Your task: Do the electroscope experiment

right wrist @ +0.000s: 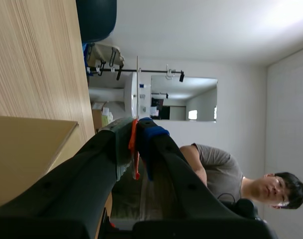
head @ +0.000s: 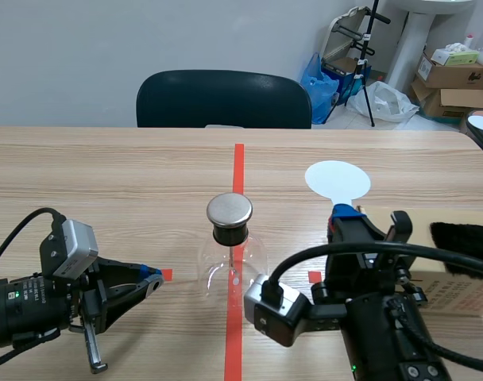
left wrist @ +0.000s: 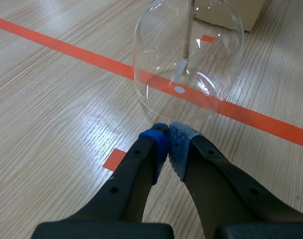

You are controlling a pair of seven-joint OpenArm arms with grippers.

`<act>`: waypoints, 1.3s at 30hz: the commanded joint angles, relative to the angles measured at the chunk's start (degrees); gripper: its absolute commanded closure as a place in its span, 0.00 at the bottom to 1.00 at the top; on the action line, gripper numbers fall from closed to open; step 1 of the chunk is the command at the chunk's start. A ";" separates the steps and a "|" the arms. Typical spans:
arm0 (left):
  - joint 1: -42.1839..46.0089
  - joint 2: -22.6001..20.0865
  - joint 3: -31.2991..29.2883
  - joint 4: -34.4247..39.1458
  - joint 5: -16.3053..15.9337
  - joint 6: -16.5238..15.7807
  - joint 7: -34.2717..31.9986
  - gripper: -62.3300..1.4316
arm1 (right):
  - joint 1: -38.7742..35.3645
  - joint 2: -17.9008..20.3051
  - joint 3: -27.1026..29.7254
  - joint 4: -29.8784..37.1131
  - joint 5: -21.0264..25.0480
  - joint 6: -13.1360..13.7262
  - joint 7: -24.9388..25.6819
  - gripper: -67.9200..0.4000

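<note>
1. Right gripper (head: 345, 213), raised at the near edge of the table (head: 106, 175), is turned on its side and pinches the stem of a white paddle (head: 337, 179). The paddle's round disc stands out just ahead of the fingertips, above the wood. The disc does not touch the table.
2. From its own wrist camera, the right gripper (right wrist: 135, 137) has both pads pressed onto a thin orange-red strip (right wrist: 134, 149) held between them.
3. Left gripper (head: 152, 278) lies low over the table with its fingers pressed together on nothing. In the left wrist view its (left wrist: 167, 132) blue pads meet tip to tip.
4. Just ahead of the left gripper's tips, close but apart from them, stands the electroscope (head: 229, 238), upright on the long tape line. It sits between the two grippers, with the right gripper to its right.
5. A flat metal cap (head: 229, 209) sits on the electroscope's dark stopper. Through the clear glass flask (left wrist: 189, 59) a thin rod (left wrist: 188, 30) hangs down with a pale leaf (left wrist: 180, 69) at its end.
6. A cardboard box (head: 456, 278) lies just beside the right gripper on its outer side, with a dark brush (head: 462, 238) on top.
7. Well ahead of both grippers, past the table's far edge, is a dark chair (head: 224, 99).
8. A person (right wrist: 221, 172) in a grey shirt appears beyond the right gripper's fingers.
</note>
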 commanded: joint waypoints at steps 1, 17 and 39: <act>0.13 0.13 0.00 1.11 -0.66 -0.07 -0.85 0.93 | 0.37 0.44 0.11 1.05 -0.04 -0.66 -1.33 0.98; 0.13 0.13 0.00 1.11 -0.66 -0.07 -0.85 0.93 | 0.37 0.44 0.11 1.05 -0.04 -0.66 -5.70 0.98; 0.13 0.13 0.00 1.11 -0.66 -0.07 -0.83 0.93 | 0.37 0.46 0.11 1.05 -0.04 -0.66 -5.66 0.98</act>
